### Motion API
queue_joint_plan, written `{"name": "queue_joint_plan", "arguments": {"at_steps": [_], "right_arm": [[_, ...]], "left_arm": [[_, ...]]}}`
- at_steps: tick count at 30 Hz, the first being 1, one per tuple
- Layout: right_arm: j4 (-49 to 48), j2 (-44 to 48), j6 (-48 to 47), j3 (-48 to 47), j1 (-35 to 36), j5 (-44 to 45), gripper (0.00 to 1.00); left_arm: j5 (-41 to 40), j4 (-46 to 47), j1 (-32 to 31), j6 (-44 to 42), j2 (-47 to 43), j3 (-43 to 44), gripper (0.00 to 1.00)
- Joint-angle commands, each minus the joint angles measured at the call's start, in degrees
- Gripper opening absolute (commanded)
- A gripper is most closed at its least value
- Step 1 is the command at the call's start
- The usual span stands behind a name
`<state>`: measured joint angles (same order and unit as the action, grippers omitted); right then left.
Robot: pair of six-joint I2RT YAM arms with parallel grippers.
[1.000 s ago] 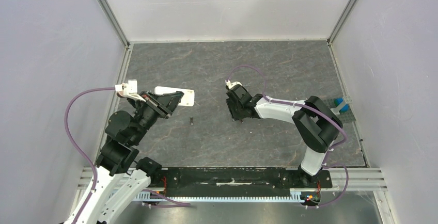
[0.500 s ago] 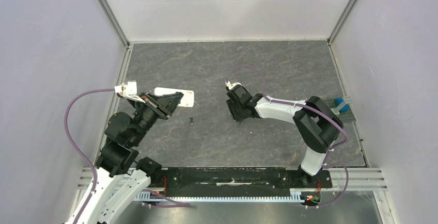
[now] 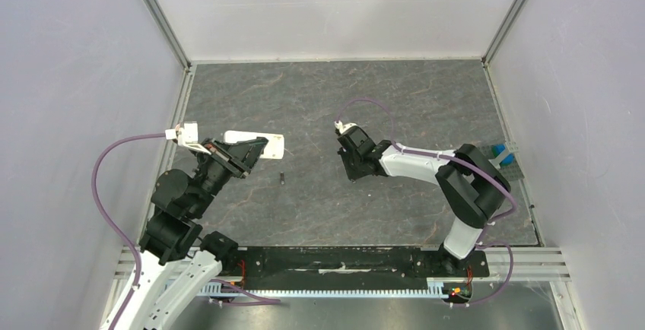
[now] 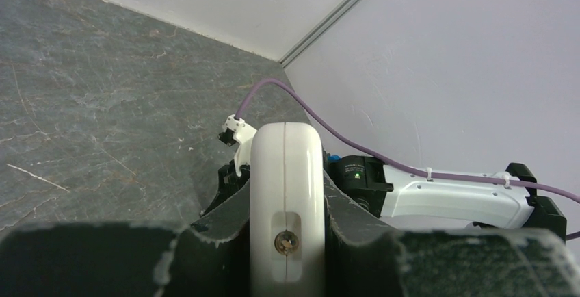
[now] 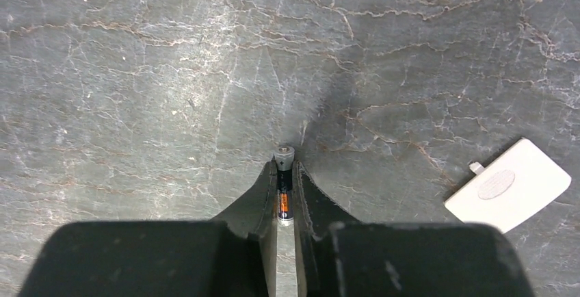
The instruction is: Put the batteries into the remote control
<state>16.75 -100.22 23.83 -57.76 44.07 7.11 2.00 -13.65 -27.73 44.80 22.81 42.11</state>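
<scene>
White remote control (image 3: 272,144) sits clamped in the left gripper (image 3: 251,151) in the top view. The right gripper (image 3: 354,172) is well to the remote's right, with a loose battery (image 3: 281,177) lying between them.

Left wrist view: jaws pinch the remote edge-on, its long axis running away from them.

Right wrist view: jaws closed on the other battery (image 5: 283,194) (axis along the fingers). By my judgement it must travel left to the remote.

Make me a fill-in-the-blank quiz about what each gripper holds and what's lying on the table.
The left gripper holds the white ____.
The right gripper pinches a small ____.
The white cover lies flat on the ____.
Missing words: remote, battery, table.
</scene>
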Motion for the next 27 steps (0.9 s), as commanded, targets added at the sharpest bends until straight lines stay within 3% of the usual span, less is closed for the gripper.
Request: {"name": "queue_joint_plan", "arguments": {"at_steps": [1, 5, 14, 27], "right_arm": [[-0.1, 3.3, 1.8, 3.3, -0.1, -0.9, 0.08], [-3.7, 11.4, 5.6, 2.2, -0.2, 0.0, 0.06], [-16.3, 29.3, 15.3, 0.1, -0.1, -1.5, 0.08], [-28.3, 33.7, 22.4, -10.2, 1.5, -6.6, 0.1]], "left_arm": [[-1.6, 1.5, 0.0, 3.4, 0.0, -0.1, 0.02], [-4.6, 6.7, 0.0, 9.2, 0.1, -2.8, 0.02], [-3.3, 31.3, 0.0, 21.9, 6.7, -10.5, 0.02], [-2.3, 52.6, -2.5, 30.4, 19.7, -12.5, 0.02]]}}
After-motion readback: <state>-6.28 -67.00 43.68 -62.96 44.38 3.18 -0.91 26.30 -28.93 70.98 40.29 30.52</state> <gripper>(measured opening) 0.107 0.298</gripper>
